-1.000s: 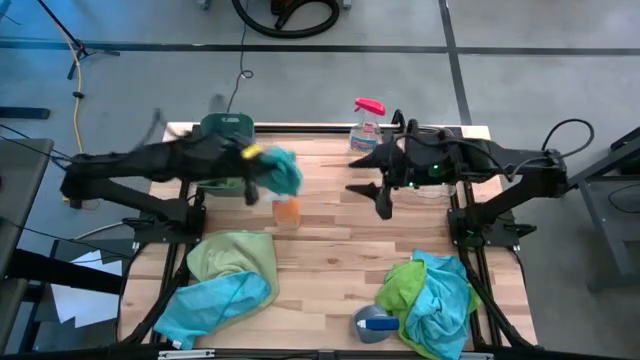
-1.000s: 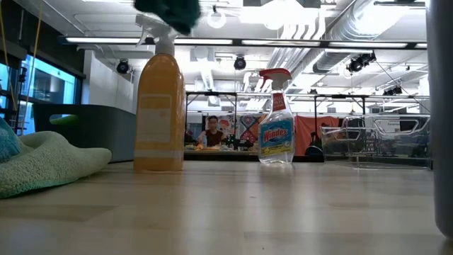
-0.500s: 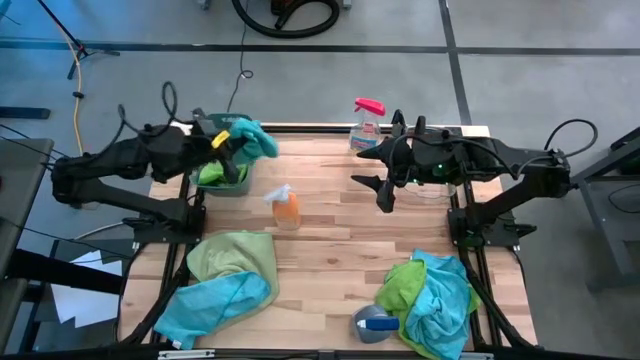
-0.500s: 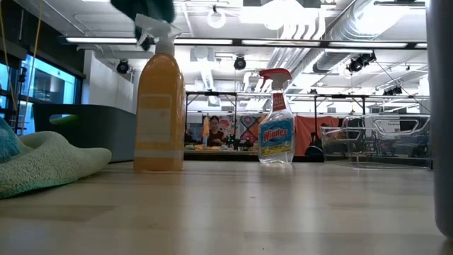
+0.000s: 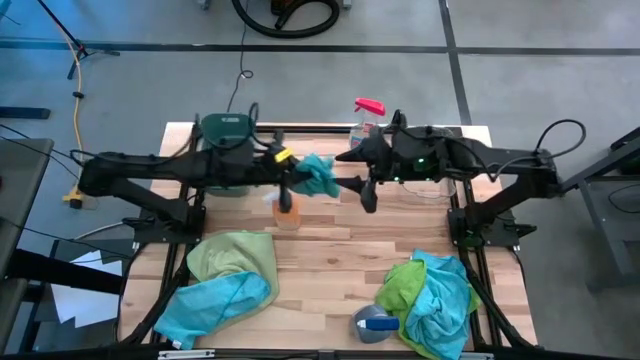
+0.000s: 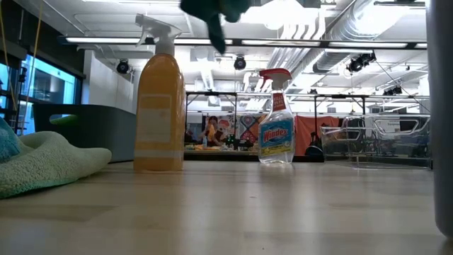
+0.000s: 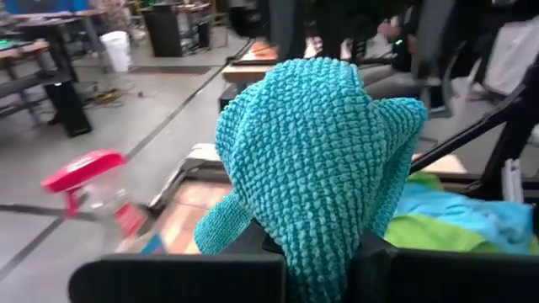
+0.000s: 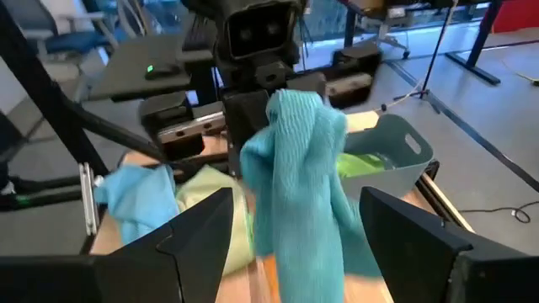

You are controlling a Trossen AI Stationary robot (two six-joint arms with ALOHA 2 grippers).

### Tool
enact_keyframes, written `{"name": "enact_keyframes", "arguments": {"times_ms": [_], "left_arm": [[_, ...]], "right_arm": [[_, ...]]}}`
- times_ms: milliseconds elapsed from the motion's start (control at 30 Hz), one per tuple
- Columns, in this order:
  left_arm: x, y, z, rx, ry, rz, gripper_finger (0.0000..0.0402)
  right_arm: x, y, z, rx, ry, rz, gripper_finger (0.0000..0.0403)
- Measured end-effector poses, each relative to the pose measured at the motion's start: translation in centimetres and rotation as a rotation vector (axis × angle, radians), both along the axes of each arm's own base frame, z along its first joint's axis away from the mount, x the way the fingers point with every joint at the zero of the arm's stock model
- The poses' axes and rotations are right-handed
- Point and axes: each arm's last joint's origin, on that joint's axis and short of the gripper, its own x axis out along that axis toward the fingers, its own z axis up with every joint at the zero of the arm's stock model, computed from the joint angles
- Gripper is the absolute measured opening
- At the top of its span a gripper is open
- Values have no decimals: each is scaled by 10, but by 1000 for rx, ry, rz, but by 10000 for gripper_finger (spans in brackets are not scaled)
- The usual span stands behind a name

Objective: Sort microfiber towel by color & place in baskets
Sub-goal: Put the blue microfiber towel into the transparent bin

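High view first: my left pincer (image 5: 296,178) is clamped on a soft teal-blue microfiber towel (image 5: 319,176), holding it up over the middle of the wooden desk (image 5: 330,235). My right pincer (image 5: 358,186) is just beside that towel, with its fingers apart and part of the towel between them. Under the towel stands an orange spray bottle (image 5: 286,209). Behind my left arm sits the dark teal-green plastic tub (image 5: 226,128) with something green inside. The clear see-through tub (image 6: 375,144) is at the desk's right side. Near the front lie two piles of green and blue towels, one left (image 5: 226,278) and one right (image 5: 434,295). A clear spray bottle with a pink top (image 5: 366,122) stands at the back.
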Motion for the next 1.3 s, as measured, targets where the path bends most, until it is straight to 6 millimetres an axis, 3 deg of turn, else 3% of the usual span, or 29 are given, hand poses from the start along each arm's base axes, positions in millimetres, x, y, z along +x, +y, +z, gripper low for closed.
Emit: {"name": "enact_keyframes", "arguments": {"times_ms": [200, 500, 633, 800, 867, 933, 1100, 1300], "left_arm": [[21, -4, -11, -32, -22, -54, 0], [25, -6, -15, -33, -13, -62, 6], [25, -6, -15, -33, -13, -62, 29], [24, -6, -18, -20, 29, -65, 70], [22, -6, -18, -19, 36, -65, 87], [21, -6, -17, -18, 36, -65, 105], [-2, -5, -6, -16, 67, -54, 147], [-56, -1, 4, -16, 211, 55, 177]], "right_arm": [[21, 1, -17, -33, 58, 9, 256], [35, 3, -25, -25, 58, 38, 247], [34, 2, -25, -33, 57, 17, 188], [33, 2, -25, -36, 60, 19, 38], [33, 2, -25, -36, 61, 19, 16], [31, 2, -24, -36, 69, 19, 22], [16, -1, -20, -44, 113, 10, 7], [-32, -8, -12, -56, 248, -127, 5]]}}
